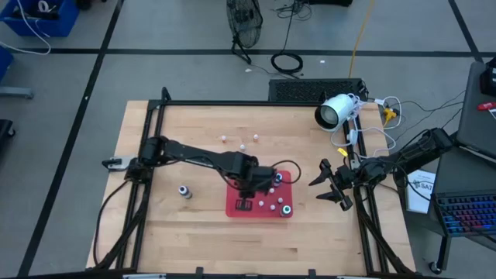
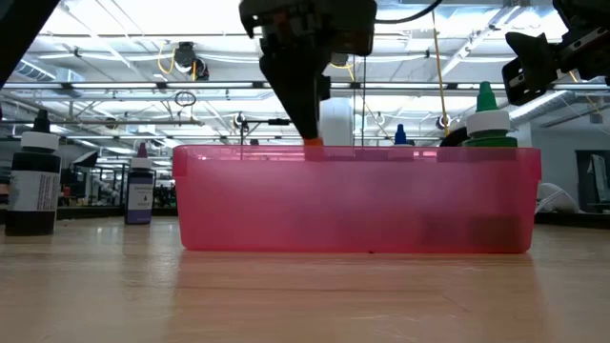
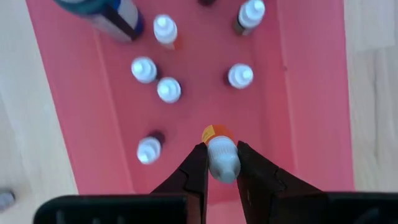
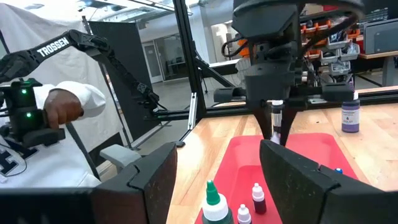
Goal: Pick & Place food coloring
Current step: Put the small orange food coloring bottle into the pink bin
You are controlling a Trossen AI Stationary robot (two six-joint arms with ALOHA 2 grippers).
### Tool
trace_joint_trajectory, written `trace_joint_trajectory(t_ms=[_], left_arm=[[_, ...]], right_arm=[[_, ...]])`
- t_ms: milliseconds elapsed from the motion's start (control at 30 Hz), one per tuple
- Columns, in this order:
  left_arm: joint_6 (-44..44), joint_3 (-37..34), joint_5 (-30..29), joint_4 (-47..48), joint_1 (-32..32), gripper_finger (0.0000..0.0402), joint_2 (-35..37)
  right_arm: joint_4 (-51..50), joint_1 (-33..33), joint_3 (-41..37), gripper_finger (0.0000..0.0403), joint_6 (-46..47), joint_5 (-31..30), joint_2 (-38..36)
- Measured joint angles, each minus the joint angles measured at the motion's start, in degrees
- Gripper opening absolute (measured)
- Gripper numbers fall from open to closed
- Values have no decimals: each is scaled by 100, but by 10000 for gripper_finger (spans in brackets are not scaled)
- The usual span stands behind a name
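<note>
While your left gripper (image 3: 221,163) hangs over the red tray (image 1: 235,206), it is clamped on a small white-capped food coloring bottle (image 3: 222,157) with an orange body, the bottle pinched between the two dark fingers and pointing down toward the tray floor. From the low view the fingers reach down to about the level of the tray rim, so I judge this bottle is about to be set down but is not yet released.

Inside the tray you already have a good share of the set: the left wrist view shows about six small white-capped bottles (image 3: 168,89) standing on the tray floor, plus a larger dark one (image 3: 106,15) standing near the far end, and the low view shows a green-capped bottle (image 2: 489,119) standing at one end of the tray.

What is left, as far as you can see from above: three tiny pale bottles (image 1: 242,146) stand on the bare table (image 1: 194,124) behind the tray, and one greyer bottle (image 1: 184,191) stands well apart on the left side. The low view also shows a black bottle (image 2: 32,174) and a purple one (image 2: 140,186) outside the tray; the black one is probably that same grey bottle. So you are past halfway by my estimate, with roughly four or five still to fetch.

Your right gripper (image 1: 332,186) waits just beside the tray's right end, above the table, its fingers spread wide and holding nothing.
</note>
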State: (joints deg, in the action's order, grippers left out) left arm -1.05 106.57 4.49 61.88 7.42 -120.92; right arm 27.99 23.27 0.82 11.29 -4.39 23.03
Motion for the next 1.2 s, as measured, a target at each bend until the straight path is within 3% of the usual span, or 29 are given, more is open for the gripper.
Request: trace_joint_trajectory(t_ms=[533, 1100, 1200], left_arm=[[5, -953, -106, -1059, -232, 59, 2], [66, -1460, 42, -1705, -232, 59, 2], [141, -1460, 42, -1731, -232, 79, 2]], right_arm=[[0, -1, 2, 219, 0, -2, 0], [0, 0, 1, 215, 0, 0, 0], [0, -1, 0, 216, 0, -2, 2]])
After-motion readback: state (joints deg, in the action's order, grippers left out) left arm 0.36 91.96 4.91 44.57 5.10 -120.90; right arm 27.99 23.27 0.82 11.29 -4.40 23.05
